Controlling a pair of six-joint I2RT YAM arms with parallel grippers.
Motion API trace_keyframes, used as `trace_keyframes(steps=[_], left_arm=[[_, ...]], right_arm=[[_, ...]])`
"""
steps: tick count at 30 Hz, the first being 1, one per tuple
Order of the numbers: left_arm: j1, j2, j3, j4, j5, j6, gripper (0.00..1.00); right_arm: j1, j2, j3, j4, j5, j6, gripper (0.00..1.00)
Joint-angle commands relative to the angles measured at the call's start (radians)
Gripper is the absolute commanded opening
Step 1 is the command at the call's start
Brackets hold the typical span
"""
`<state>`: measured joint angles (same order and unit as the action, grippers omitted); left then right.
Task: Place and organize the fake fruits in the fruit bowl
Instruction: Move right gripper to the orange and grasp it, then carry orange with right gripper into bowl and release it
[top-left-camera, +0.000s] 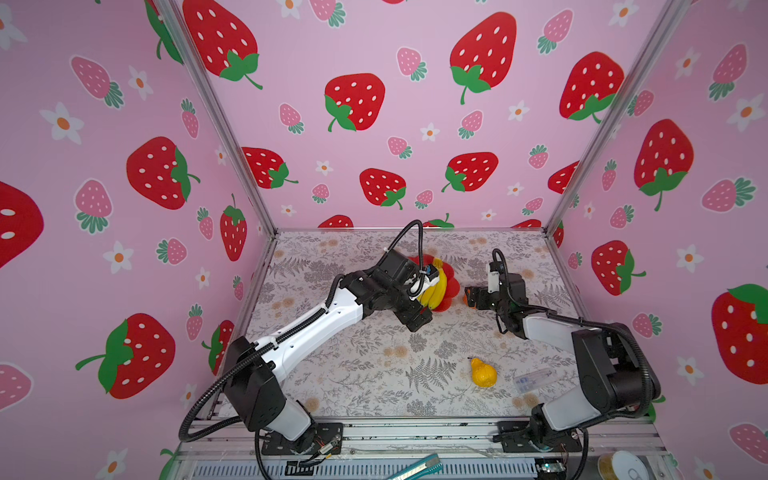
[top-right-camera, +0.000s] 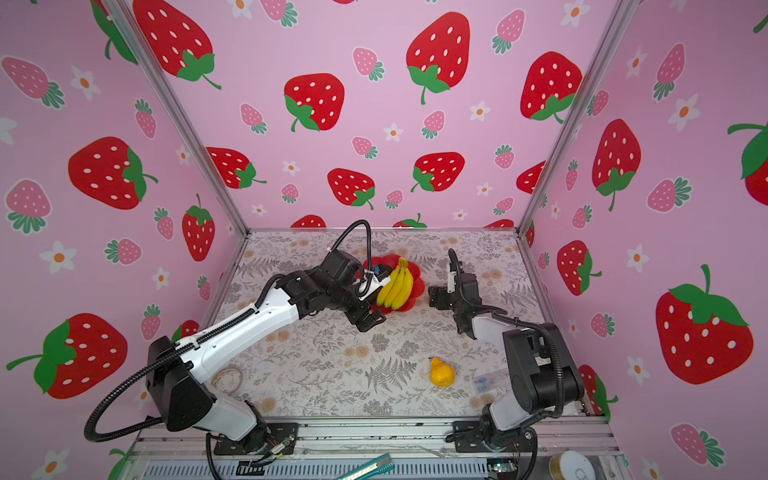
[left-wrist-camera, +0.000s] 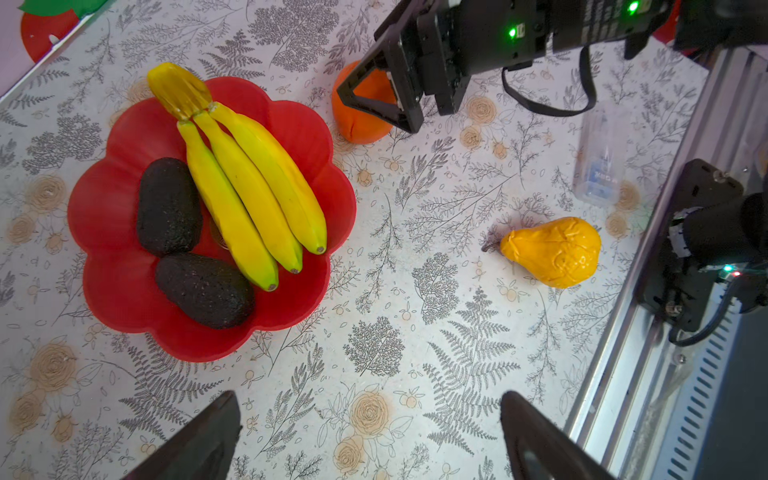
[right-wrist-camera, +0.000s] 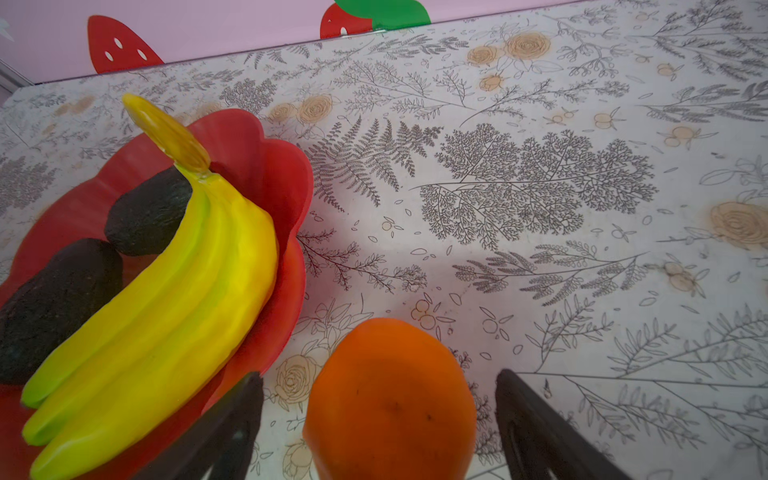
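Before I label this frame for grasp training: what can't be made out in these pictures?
- Avocados: hidden behind the left arm in both top views.
- Orange: almost wholly hidden by the right end effector in both top views; cut off by the frame edge in the right wrist view.
- Bowl centre: covered by bananas in both wrist views.
- Clear packet: print too blurred to read in the left wrist view.
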<state>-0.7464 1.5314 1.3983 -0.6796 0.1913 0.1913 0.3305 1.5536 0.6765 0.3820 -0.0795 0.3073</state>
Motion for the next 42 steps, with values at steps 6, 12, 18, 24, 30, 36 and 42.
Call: trace_keyframes(steps=[6,12,18,24,30,36,42], left_arm=[[0.002,-0.016,-0.007,0.002,-0.013,0.042,0.99],[0.017,-0.023,-0.008,0.015,-0.045,0.029,0.99],[0.054,-0.032,-0.011,0.03,-0.113,0.001,0.99],[0.101,-0.055,-0.013,0.05,-0.09,-0.034,0.99],[0.122,-0.05,-0.009,0.047,-0.088,-0.047,0.99],[0.122,-0.051,-0.007,0.042,-0.091,-0.049,0.99],[0.121,-0.053,-0.011,0.041,-0.096,-0.046,0.99]], right_arm=[[0.021,0.067,0.045,-0.069,0.05,-0.036,0.92],[0.021,0.119,0.07,-0.069,0.035,-0.035,0.72],[0.021,0.107,0.062,-0.049,0.03,-0.052,0.62],[0.028,-0.009,0.033,-0.012,-0.017,-0.077,0.59],[0.058,-0.091,0.046,0.028,-0.127,-0.071,0.6],[0.082,0.001,0.066,0.146,-0.239,-0.014,0.6],[0.094,0.093,0.083,0.242,-0.273,0.016,0.6]])
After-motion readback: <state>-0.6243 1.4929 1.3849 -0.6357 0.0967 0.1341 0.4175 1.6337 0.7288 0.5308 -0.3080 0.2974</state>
